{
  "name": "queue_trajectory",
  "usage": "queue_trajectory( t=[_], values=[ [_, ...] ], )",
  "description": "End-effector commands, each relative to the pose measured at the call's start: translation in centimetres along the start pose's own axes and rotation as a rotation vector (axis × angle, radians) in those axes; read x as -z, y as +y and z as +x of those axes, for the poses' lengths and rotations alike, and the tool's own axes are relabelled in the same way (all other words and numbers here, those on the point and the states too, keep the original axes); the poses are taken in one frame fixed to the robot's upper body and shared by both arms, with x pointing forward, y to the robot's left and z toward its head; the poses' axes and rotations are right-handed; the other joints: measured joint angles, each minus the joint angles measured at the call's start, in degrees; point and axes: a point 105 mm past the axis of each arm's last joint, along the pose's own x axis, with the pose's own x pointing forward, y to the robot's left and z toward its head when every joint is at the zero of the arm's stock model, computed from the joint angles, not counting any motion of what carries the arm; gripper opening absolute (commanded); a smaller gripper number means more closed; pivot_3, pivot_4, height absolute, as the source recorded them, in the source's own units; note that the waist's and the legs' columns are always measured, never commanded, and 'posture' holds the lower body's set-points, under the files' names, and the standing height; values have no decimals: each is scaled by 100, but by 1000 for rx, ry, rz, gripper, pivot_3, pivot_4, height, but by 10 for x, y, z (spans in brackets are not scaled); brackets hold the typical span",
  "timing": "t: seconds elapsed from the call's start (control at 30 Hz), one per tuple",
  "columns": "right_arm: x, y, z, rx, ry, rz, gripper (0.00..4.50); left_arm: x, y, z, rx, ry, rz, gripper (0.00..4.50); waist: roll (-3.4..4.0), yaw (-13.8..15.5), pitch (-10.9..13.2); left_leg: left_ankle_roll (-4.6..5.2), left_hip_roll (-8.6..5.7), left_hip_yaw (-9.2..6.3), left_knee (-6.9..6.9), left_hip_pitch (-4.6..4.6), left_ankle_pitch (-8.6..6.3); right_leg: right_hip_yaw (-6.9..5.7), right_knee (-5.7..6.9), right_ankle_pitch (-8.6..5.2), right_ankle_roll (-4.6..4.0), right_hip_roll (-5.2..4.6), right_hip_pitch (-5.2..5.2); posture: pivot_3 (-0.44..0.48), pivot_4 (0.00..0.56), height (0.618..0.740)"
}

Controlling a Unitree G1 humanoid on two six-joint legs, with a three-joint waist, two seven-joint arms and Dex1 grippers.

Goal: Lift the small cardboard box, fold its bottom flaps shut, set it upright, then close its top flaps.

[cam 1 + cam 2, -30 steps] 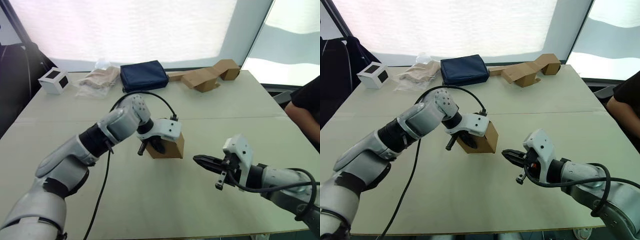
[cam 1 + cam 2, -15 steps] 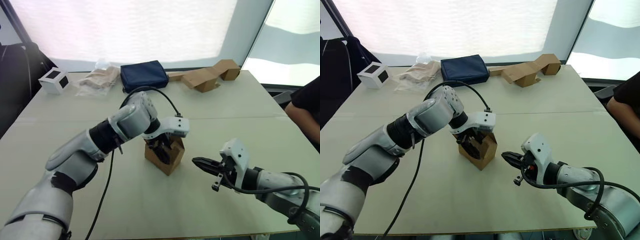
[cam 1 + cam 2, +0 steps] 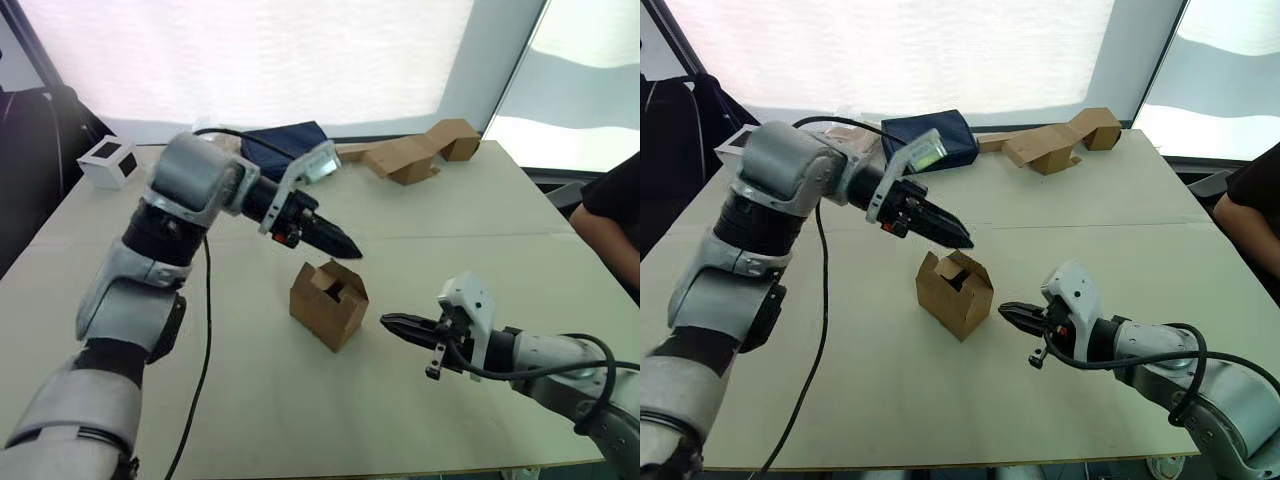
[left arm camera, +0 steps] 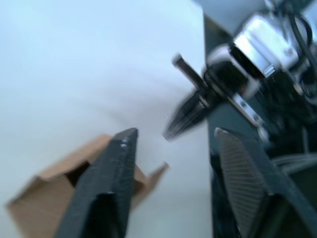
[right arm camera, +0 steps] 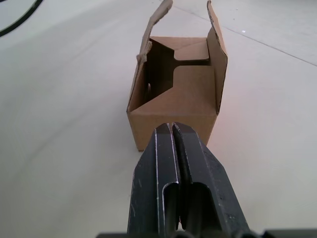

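The right gripper (image 3: pixel 392 322), its black fingers pressed together on nothing, points at the small plain brown cardboard box (image 3: pixel 328 303), which stands upright on the pale table (image 3: pixel 450 220) just beyond it. The box's top flaps (image 5: pixel 189 59) stand partly open, nothing visible inside; closing them is what seems left. Above and behind the box hangs the left gripper (image 3: pixel 339 244), fingers apart, empty.

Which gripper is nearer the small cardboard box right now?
Right, narrowly. The right gripper sits low beside the small cardboard box, fingers shut and aimed at it; the left gripper hangs above it, open.
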Motion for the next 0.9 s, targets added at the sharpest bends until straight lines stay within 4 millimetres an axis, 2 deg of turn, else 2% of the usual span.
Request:
queue_trajectory(
  t=[0.03, 0.07, 0.1, 0.17, 0.3, 0.47, 0.67, 0.9],
  values=[
    [1, 2, 3, -29, 7, 4, 0, 0, 21, -25, -141, -216, 79, 836, -3, -8, 2, -1, 4, -1, 0, 0, 1, 1, 4, 0, 0, 0, -1, 0, 150, 740],
    [2, 3, 5, -36, 11, 9, 0, 9, 29, -30, -180, -229, 71, 326, -4, -1, 2, -7, 6, -2, 0, -1, 4, 4, 8, 0, 0, 0, -5, 0, 150, 740],
    [4, 4, 8, -44, 16, 15, 0, 19, 37, -34, -230, -236, 65, 63, -5, 8, 3, -11, 7, -2, 0, -3, 6, 4, 12, 0, -1, 0, -8, 0, 150, 740],
    [9, 6, 16, -57, 28, 23, 0, 38, 53, -41, -324, -242, 85, 11, -5, 25, 3, -18, 6, -3, 0, -5, 10, 4, 13, 0, 0, -4, -10, 0, 150, 740],
    [16, 4, 27, -44, 46, 29, 0, 61, 66, -43, -406, -229, 157, 11, -4, 50, 2, -30, -1, -1, 0, -5, 17, 2, 13, 0, 0, -17, -9, 0, 150, 740],
    [38, -4, 37, -7, 134, 1, 0, 110, 86, -28, -472, -103, 203, 11, -6, 47, -1, -31, -13, 3, 0, -6, 18, -1, 10, 1, 2, -29, -6, 0, 150, 740],
    [47, -10, 40, 8, 170, -57, 0, 136, 82, -5, -409, -36, 249, 11, -7, 30, 0, -30, -12, 3, 0, -6, 17, -5, 10, 1, 2, -23, -5, 0, 150, 740],
    [39, -22, 49, 51, 138, -77, 0, 148, 67, 11, -321, -31, 233, 11, -7, 10, 0, -29, -10, 3, 0, -4, 16, -5, 13, 2, 2, -18, -5, 0, 150, 740]
  ],
)
